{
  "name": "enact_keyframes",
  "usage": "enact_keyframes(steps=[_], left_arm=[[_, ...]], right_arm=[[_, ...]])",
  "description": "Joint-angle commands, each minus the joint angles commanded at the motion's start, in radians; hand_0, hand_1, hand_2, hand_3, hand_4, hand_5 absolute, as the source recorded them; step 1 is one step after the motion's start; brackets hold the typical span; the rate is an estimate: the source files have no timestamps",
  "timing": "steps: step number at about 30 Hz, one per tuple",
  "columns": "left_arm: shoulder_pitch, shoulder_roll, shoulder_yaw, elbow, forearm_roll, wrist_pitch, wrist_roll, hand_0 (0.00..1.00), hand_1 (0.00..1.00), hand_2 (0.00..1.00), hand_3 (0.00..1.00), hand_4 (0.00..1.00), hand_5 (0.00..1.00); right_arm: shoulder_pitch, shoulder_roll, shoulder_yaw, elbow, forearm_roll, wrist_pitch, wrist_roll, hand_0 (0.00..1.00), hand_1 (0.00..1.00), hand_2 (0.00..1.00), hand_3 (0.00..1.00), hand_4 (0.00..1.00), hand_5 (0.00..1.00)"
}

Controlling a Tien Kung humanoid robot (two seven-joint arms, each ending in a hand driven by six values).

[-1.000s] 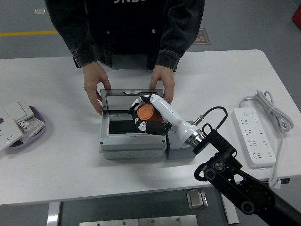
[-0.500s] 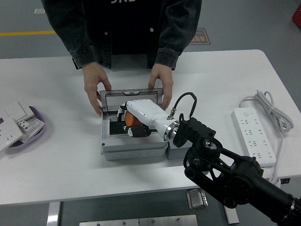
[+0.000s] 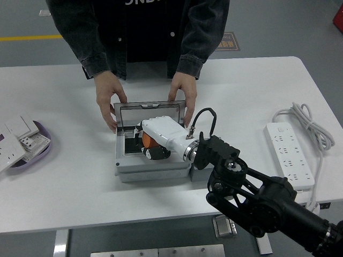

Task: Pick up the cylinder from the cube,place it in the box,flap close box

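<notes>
Orange cylinder (image 3: 147,139) at frame centre, down inside the open grey box (image 3: 153,172), over its black interior, mostly hidden under the white hand. Right hand (image 3: 155,140) curled around cylinder, fingers clamped on it, dark fingertips (image 3: 151,154) showing at lower edge of the orange. White shell of the hand reaching left into the box; black right arm (image 3: 257,198) entering from lower right corner, cable looped above the wrist. Box lid (image 3: 150,112) standing open at the far side, tilted up toward frame top. Cube not made out; cannot tell where it sits.

Person (image 3: 142,32) in dark jacket at top centre, both hands on the box: one hand (image 3: 109,99) gripping the lid's left corner, other hand (image 3: 185,96) on the lid's right corner. Steadying the lid, touching it on both sides.

White table (image 3: 64,182) under everything. White power strip (image 3: 290,156) with coiled cord at right of frame, well apart from the box. Purple tray (image 3: 38,154) at far left edge holding white wall switches (image 3: 19,134). Left hand out of frame.
</notes>
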Motion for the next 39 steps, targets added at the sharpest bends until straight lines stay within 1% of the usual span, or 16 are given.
enact_keyframes(steps=[3, 4, 9, 10, 15, 16, 19, 21, 22, 24, 27, 28, 33, 34, 36, 39], left_arm=[[0.0, 0.0, 0.0, 0.0, 0.0, 0.0, 0.0, 0.629, 0.631, 0.598, 0.64, 0.712, 0.242], [0.0, 0.0, 0.0, 0.0, 0.0, 0.001, 0.0, 0.629, 0.631, 0.598, 0.641, 0.711, 0.24], [-0.001, -0.001, 0.0, 0.0, 0.002, 0.001, -0.001, 0.629, 0.631, 0.598, 0.641, 0.711, 0.24], [-0.001, -0.001, 0.001, 0.0, 0.001, 0.001, -0.002, 0.628, 0.631, 0.597, 0.639, 0.711, 0.239], [0.0, -0.003, 0.001, 0.0, 0.001, 0.001, -0.002, 0.628, 0.631, 0.597, 0.639, 0.711, 0.239], [0.0, -0.003, 0.002, 0.0, 0.001, 0.001, -0.002, 0.628, 0.63, 0.597, 0.639, 0.71, 0.236], [0.001, -0.003, 0.003, 0.0, -0.002, 0.002, -0.003, 0.628, 0.63, 0.597, 0.639, 0.71, 0.236], [0.001, -0.004, 0.006, 0.0, -0.004, 0.002, -0.005, 0.628, 0.63, 0.597, 0.639, 0.71, 0.236], [0.001, -0.004, 0.008, 0.0, -0.006, 0.002, -0.006, 0.628, 0.63, 0.596, 0.638, 0.702, 0.228], [0.001, -0.005, 0.013, 0.0, -0.011, 0.002, -0.007, 0.628, 0.63, 0.596, 0.638, 0.702, 0.228], [0.003, -0.007, 0.018, 0.0, -0.015, 0.001, -0.009, 0.628, 0.63, 0.596, 0.638, 0.702, 0.228], [0.005, -0.008, 0.018, 0.0, -0.015, 0.001, -0.008, 0.629, 0.631, 0.595, 0.636, 0.697, 0.223], [0.009, -0.009, 0.017, 0.0, -0.012, 0.001, -0.007, 0.629, 0.631, 0.595, 0.636, 0.697, 0.223], [0.009, -0.009, 0.016, 0.0, -0.01, 0.001, -0.007, 0.628, 0.63, 0.595, 0.636, 0.697, 0.221], [0.008, -0.009, 0.012, 0.0, -0.006, 0.001, -0.007, 0.628, 0.63, 0.595, 0.636, 0.697, 0.221], [0.005, -0.008, 0.007, 0.0, -0.005, 0.003, -0.008, 0.628, 0.63, 0.595, 0.636, 0.697, 0.221]], right_arm=[[0.0, 0.001, -0.002, -0.008, -0.008, 0.001, 0.0, 0.763, 0.683, 0.671, 0.676, 0.434, 0.143], [0.0, 0.001, -0.002, -0.01, -0.01, 0.001, 0.0, 0.836, 0.71, 0.697, 0.684, 0.619, 0.288], [-0.004, 0.005, 0.001, -0.02, -0.009, 0.003, 0.019, 0.836, 0.71, 0.697, 0.684, 0.619, 0.288], [-0.006, 0.005, 0.004, -0.022, -0.006, 0.002, 0.025, 0.845, 0.718, 0.709, 0.701, 0.711, 0.274], [-0.016, 0.005, 0.01, -0.025, 0.017, -0.003, 0.051, 0.845, 0.718, 0.709, 0.701, 0.711, 0.274], [-0.017, 0.005, 0.013, -0.025, 0.022, -0.005, 0.059, 0.846, 0.72, 0.714, 0.717, 0.773, 0.294], [-0.021, 0.002, 0.022, -0.024, 0.05, -0.019, 0.091, 0.846, 0.72, 0.714, 0.717, 0.773, 0.294], [-0.025, -0.003, 0.024, -0.019, 0.092, -0.038, 0.12, 0.846, 0.72, 0.714, 0.717, 0.773, 0.294], [-0.029, -0.008, 0.024, -0.011, 0.123, -0.051, 0.14, 0.849, 0.722, 0.714, 0.732, 0.795, 0.304], [-0.036, -0.017, 0.023, 0.006, 0.189, -0.069, 0.172, 0.849, 0.722, 0.714, 0.732, 0.795, 0.304], [-0.049, -0.04, 0.02, 0.06, 0.303, -0.099, 0.221, 0.849, 0.722, 0.714, 0.732, 0.795, 0.304], [-0.052, -0.052, 0.019, 0.085, 0.345, -0.111, 0.235, 0.835, 0.71, 0.707, 0.73, 0.81, 0.298], [-0.033, -0.099, 0.026, 0.188, 0.527, -0.147, 0.252, 0.835, 0.71, 0.707, 0.73, 0.81, 0.298], [-0.022, -0.107, 0.03, 0.205, 0.566, -0.154, 0.251, 0.773, 0.678, 0.686, 0.698, 0.801, 0.304], [0.005, -0.118, 0.041, 0.208, 0.621, -0.163, 0.247, 0.773, 0.678, 0.686, 0.698, 0.801, 0.304], [0.059, -0.134, 0.053, 0.168, 0.693, -0.167, 0.245, 0.773, 0.678, 0.686, 0.698, 0.801, 0.304]])
